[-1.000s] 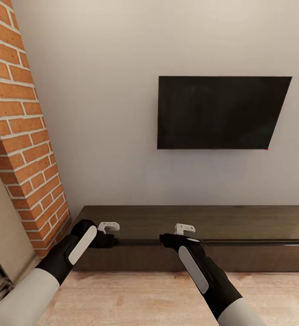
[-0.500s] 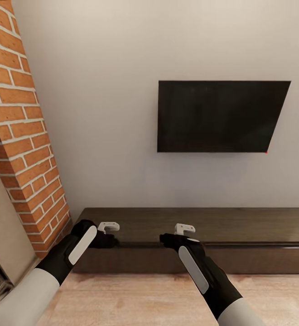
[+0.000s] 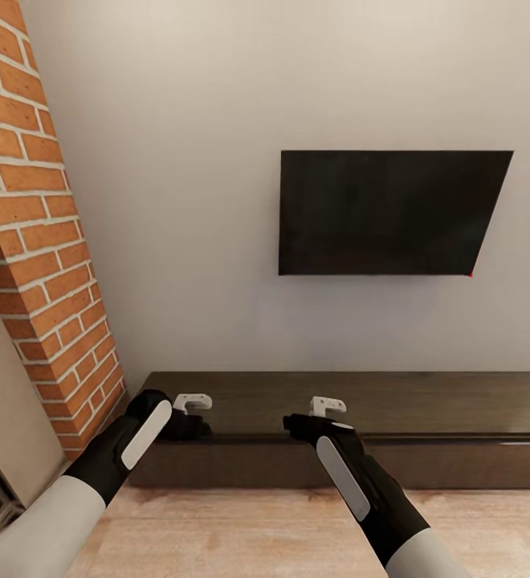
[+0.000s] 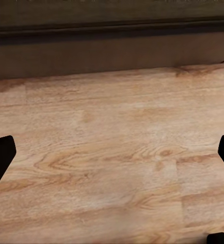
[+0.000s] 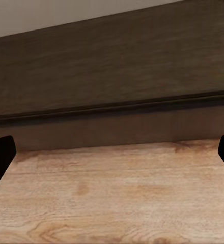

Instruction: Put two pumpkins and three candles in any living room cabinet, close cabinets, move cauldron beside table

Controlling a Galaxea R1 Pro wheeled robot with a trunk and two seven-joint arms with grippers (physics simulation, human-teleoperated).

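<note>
Living room wall, cabinet [image 3: 337, 417] low along it and shut, both grippers, left [image 4: 112, 152] and right [image 5: 112, 147], spread wide and empty, rolling closer could bump its front

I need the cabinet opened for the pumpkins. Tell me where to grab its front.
The cabinet shows no handle. The only purchase visible is the dark groove under its overhanging top, above the fronts. Probably hook open fingertips into that groove from the room side with the right gripper, nearest it, and pull. Which way the fronts open cannot be told.
</note>
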